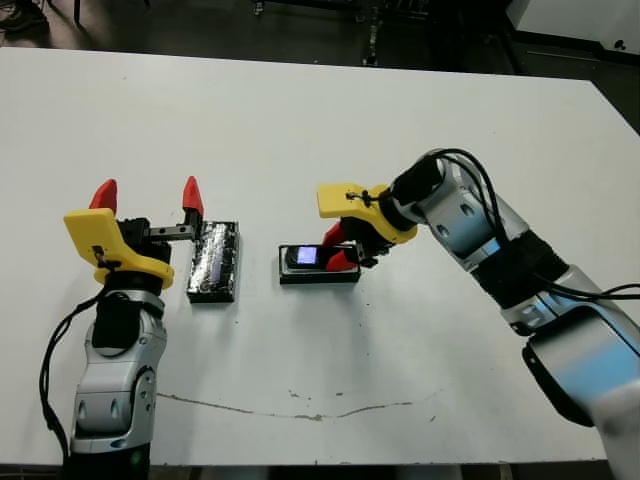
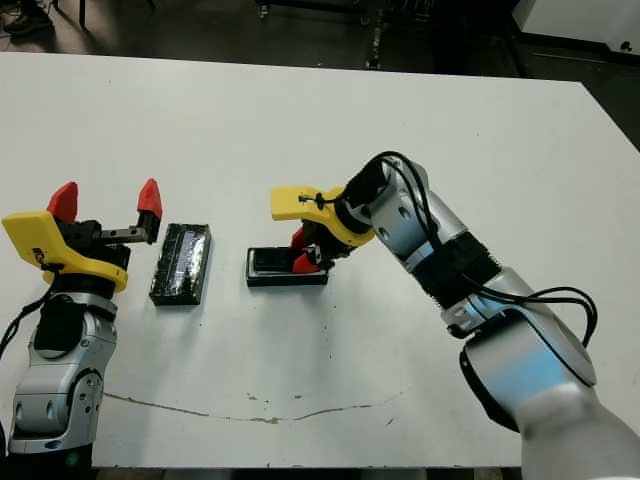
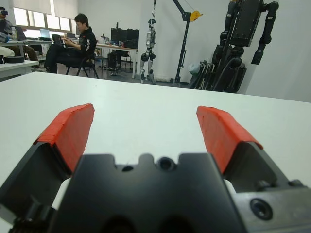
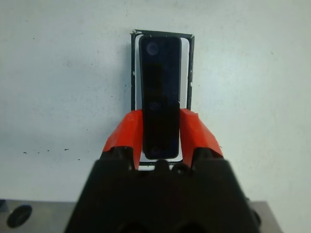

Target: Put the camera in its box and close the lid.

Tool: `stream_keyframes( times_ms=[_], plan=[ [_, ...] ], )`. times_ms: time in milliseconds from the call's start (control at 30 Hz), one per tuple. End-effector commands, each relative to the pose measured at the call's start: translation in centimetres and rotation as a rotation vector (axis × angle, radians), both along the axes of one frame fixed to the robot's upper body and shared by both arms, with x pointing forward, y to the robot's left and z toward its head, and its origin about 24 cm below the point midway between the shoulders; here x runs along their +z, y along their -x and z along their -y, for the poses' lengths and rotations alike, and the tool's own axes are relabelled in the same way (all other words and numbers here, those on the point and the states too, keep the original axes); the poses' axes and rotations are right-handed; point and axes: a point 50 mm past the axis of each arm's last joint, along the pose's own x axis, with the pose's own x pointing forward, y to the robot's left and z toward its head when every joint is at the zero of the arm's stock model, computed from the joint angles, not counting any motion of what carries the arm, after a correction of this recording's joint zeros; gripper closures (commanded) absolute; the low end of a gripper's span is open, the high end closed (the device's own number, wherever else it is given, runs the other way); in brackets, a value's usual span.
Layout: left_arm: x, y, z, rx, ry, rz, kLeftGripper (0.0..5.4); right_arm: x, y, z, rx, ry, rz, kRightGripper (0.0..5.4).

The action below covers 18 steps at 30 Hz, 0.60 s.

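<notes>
**Operator:** Report the layout, largest item first.

**Technician:** The white surface [image 1: 300,110] carried everything. The right gripper [image 1: 342,250] was at the centre, over the box [image 1: 318,276]. The left gripper [image 1: 146,195] stood at the left edge, fingers spread wide, holding nothing. The lid [image 1: 214,261] lay flat just beside it, speckled top up, clear of the box.

**Operator:** Where was the camera?

**Technician:** The camera [image 4: 160,92] lay inside the box, long axis parallel to the box's long walls, white lining visible along both sides. The right gripper's two fingers [image 4: 126,131] bracketed the camera's near end, one on each long side. They appeared closed on it; whether the camera was fully seated at that end could not be determined.

**Operator:** What did the next move depend on?

**Technician:** In my assessment, on lid position. The lid lay to the left of the box, its long axis running away from the robot, crosswise to the box's. The left arm was the nearer one. The lid would likely need turning to match the box.
</notes>
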Motion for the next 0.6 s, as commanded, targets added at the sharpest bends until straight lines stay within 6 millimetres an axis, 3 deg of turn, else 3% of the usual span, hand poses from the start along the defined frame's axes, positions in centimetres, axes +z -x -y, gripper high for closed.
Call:
stream_keyframes(
  times_ms=[33,600],
  plan=[
    [-0.45,0.28,-0.09,0.004,0.001,-0.016,0.00,-0.36,-0.12,0.60,-0.032,0.022,-0.010,3.11],
    [-0.53,0.33,-0.16,0.005,-0.004,-0.023,0.00,0.10,-0.56,0.62,-0.007,0.024,-0.046,0.50]
  ],
)
